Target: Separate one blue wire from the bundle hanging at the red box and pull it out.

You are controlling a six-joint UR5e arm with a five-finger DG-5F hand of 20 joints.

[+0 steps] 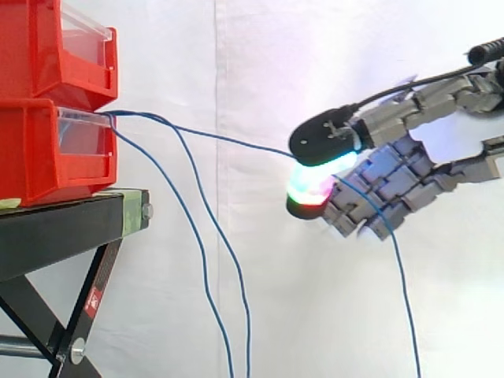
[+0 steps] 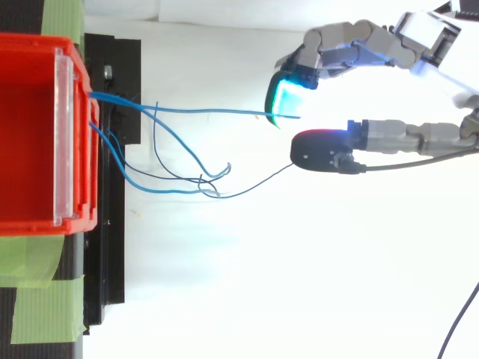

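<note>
White curtain point(image 1: 260, 63) behind; hand point(image 1: 394, 185) held level, fingers point(image 1: 354, 209) curled, pinching one blue wire point(image 1: 228, 140).

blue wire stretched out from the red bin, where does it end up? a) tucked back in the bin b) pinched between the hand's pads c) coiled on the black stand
b: the blue wire runs from the red bin straight into the hand, caught between its glowing pads.

Glossy red plastic bins point(image 1: 31, 150), matt black metal stand point(image 1: 55, 236), white cloth curtain point(image 1: 315, 315), smooth blue wires point(image 2: 217, 112)
</note>
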